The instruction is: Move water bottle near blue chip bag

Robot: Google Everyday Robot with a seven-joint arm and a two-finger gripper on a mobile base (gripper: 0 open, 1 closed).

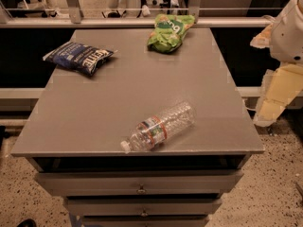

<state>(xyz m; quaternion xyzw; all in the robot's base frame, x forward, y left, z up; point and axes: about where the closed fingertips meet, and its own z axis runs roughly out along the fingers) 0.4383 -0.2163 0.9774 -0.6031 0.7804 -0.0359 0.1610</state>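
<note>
The water bottle [158, 126] is seen lying on its side near the front edge of the grey cabinet top [118, 103], its long axis running diagonally, with the white cap pointed near-left and the base far-right. The blue chip bag [78, 56] is found at the far left, well apart from it; a green chip bag [169, 31] is set at the far edge. The gripper [272, 103] is held off the right edge, so the bottle lies to its left and a little nearer. The gripper is open.
</note>
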